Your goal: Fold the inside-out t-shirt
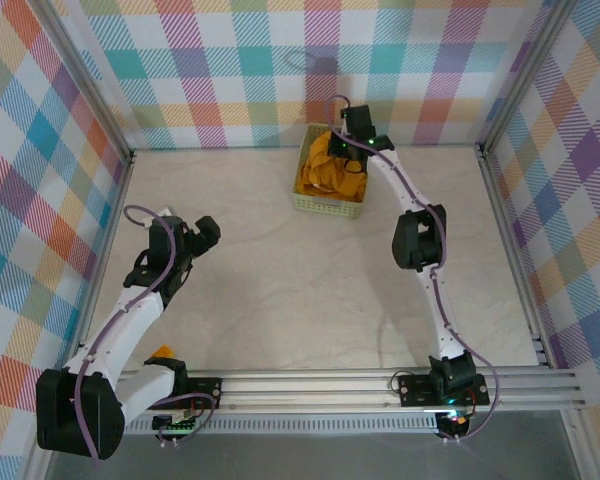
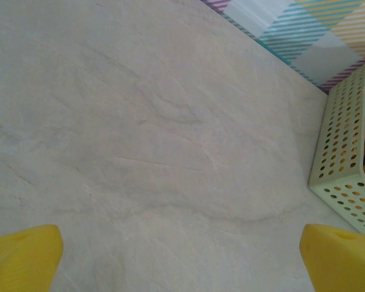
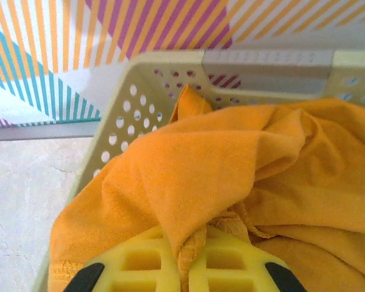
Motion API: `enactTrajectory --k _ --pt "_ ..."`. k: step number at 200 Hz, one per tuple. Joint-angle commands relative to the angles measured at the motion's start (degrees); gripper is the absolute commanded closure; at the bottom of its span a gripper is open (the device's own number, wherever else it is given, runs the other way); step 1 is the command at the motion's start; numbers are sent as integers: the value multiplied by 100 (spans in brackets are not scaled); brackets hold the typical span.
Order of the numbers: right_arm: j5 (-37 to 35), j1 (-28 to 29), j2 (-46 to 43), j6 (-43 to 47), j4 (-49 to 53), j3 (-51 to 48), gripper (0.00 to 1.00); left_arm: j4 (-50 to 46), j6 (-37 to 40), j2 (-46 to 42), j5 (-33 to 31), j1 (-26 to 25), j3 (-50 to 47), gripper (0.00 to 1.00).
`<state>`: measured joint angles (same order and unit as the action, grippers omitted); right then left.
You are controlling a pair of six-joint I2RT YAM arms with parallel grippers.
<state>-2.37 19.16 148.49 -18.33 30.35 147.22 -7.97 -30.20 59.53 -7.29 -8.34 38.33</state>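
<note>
In the green basket (image 3: 134,97), the crumpled orange t-shirt (image 3: 231,158) is heaped, pinched by the right pincer (image 3: 184,264); the left pincer (image 2: 182,258) is held wide.

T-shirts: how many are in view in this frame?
1: the mustard-orange t-shirt bunched in the pale green basket at the table far edge, pinched by the right gripper. More could lie hidden beneath it.
</note>
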Motion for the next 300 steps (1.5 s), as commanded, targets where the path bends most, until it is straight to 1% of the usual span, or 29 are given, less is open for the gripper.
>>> enactTrajectory --k 1,22,42,52,67,106,131,149,172,181,199,217,228,256,275,300 --pt "-209 34 -831 204 65 157 100 -191 89 141 375 -7 269 0" --pt "-573 19 -1157 296 198 -48 100 -239 66 243 537 -3 314 0" --pt "-698 -13 -1548 312 118 -517 100 -305 70 296 664 -5 352 0" --pt "-652 -17 -1718 320 0 -793 100 -324 74 303 698 -13 367 0" --pt "-386 -1 -1794 340 -77 -1062 100 -335 67 290 686 -17 360 0" --pt "223 183 -1690 409 -101 -1626 100 -365 91 287 632 -10 350 0" --pt "402 342 -1486 558 -134 -1863 100 -372 104 327 623 -14 352 0" --pt "296 343 -1189 480 66 -1768 100 -373 102 348 610 -15 360 0" --pt "-306 288 -801 337 419 -1595 100 -394 102 332 587 -14 360 0" --pt "-408 173 -679 139 585 -1578 100 -403 112 330 580 -12 355 0" --pt "-393 -138 -582 -354 866 -1742 100 -425 126 326 547 -10 370 0" --pt "-1000 -360 -745 -581 1015 -2136 100 -458 128 325 544 -12 386 0" --pt "-1156 -519 -927 -699 942 -2497 100 -473 134 334 535 -17 390 0" --pt "-1256 -1049 -1398 -953 708 -3324 100 -519 137 339 527 -10 406 0" --pt "-1323 -1426 -1609 -953 702 -3591 100 -556 137 314 527 -16 420 0" --pt "-1322 -1970 -1893 -1211 816 -3939 100 -622 161 243 509 -12 414 0"
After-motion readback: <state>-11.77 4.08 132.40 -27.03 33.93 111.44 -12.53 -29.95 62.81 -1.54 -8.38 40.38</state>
